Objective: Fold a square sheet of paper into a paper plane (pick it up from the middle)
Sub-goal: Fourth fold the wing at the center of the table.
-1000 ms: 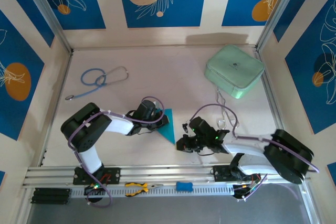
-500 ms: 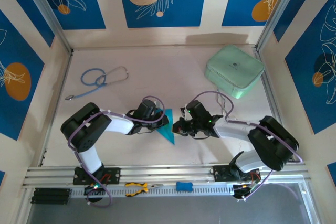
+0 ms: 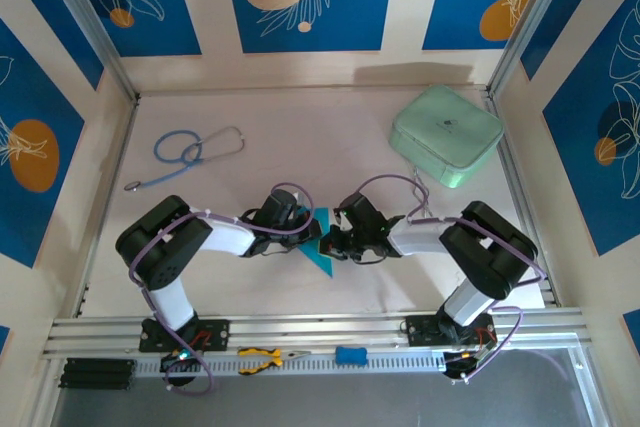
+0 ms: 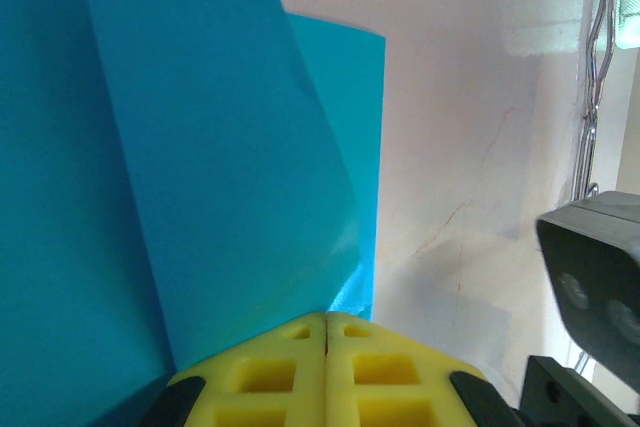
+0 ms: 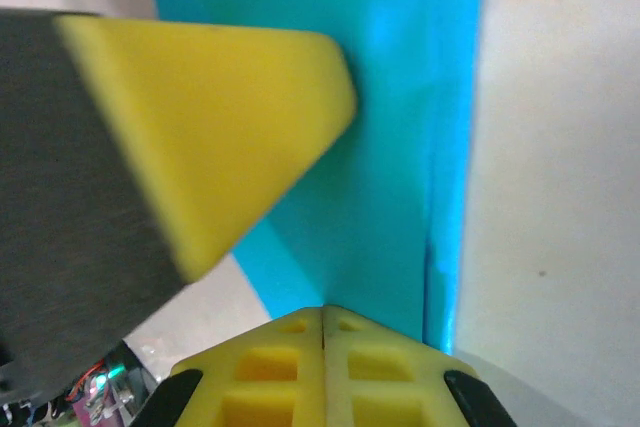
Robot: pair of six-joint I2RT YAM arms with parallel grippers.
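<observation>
Looks approx. midway: square sheet of paper (image 3: 320,249) already creased into a pointed triangle w/ overlapping flaps, lying on the table (image 3: 300,137) between both arms, yet nothing like a slim dart w/ centre crease & wings, so several folds left to do. At the wrist cams, left gripper (image 4: 326,319) clenched pad-to-pad, apparently nipping a flap's lower edge. Right gripper (image 5: 322,312) also shut, but empty, against the sheet, close beside the other arm's yellow fingertip (image 5: 215,112).
</observation>
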